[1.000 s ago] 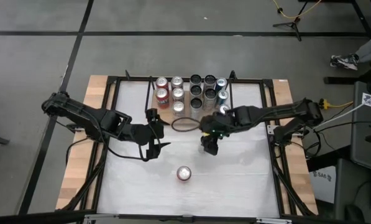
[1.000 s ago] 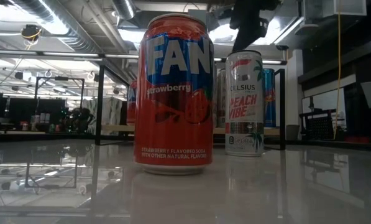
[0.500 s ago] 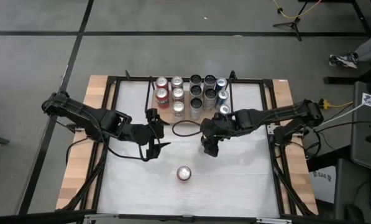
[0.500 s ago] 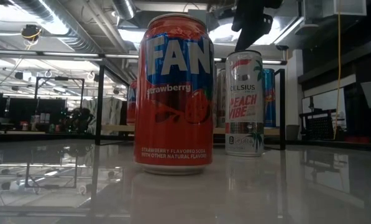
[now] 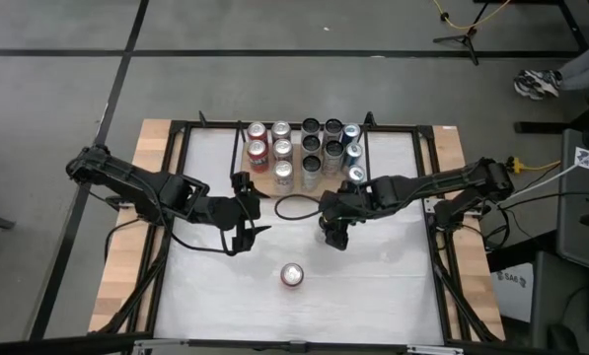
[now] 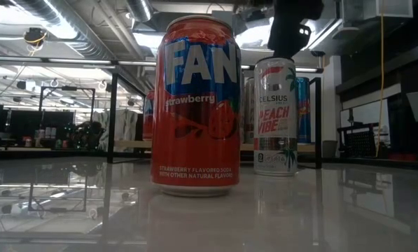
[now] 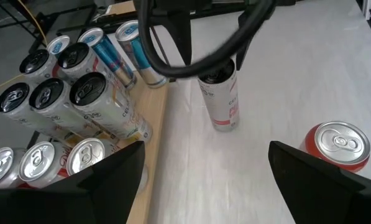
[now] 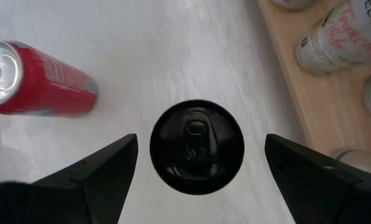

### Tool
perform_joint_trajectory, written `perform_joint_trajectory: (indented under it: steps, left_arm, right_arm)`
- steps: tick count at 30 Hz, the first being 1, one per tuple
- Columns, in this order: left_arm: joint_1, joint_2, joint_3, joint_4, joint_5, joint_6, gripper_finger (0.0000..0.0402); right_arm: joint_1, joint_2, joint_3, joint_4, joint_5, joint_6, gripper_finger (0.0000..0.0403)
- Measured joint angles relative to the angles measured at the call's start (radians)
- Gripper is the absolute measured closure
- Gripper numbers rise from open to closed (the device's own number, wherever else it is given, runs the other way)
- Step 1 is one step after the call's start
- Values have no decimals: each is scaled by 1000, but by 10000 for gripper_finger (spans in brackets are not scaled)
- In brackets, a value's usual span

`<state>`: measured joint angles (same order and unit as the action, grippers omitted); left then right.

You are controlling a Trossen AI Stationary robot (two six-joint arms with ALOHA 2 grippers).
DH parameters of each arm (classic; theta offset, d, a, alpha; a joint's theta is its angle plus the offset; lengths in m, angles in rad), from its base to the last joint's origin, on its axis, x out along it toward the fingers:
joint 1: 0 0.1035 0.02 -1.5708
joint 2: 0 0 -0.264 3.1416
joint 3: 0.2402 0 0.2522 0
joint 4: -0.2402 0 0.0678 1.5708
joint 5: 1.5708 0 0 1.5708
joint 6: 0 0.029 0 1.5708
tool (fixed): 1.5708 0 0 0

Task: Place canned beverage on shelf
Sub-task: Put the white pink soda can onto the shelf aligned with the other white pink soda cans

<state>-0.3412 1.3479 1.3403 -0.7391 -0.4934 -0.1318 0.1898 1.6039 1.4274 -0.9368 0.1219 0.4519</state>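
Two loose cans stand on the white table (image 5: 393, 286), off the shelf (image 5: 262, 184). The right gripper (image 8: 194, 186) hangs straight above the white Celsius can (image 6: 275, 115), fingers spread wide to either side of its black lid and clear of it, grasping nothing. Just beyond that gripper, the shelf carries a cluster of upright cans at its edge. The red Fanta can (image 5: 292, 274) stands apart on the gripper's other side, nearer the front of the table. The left gripper (image 7: 204, 180) waits over bare table beside the shelf, released and empty, facing the Celsius can, with a black cable (image 5: 292, 205) looped between.
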Motion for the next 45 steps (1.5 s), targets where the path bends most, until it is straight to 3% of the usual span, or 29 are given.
perform_joint_trajectory:
  steps: [28, 45]
  left_arm:
    - [0, 0, 0, 0, 0, 0, 67]
    - [0, 0, 0, 0, 0, 0, 67]
  right_arm:
    - [0, 0, -86, 76, 4, -4, 56]
    - [-79, 0, -85, 89, -156, -4, 56]
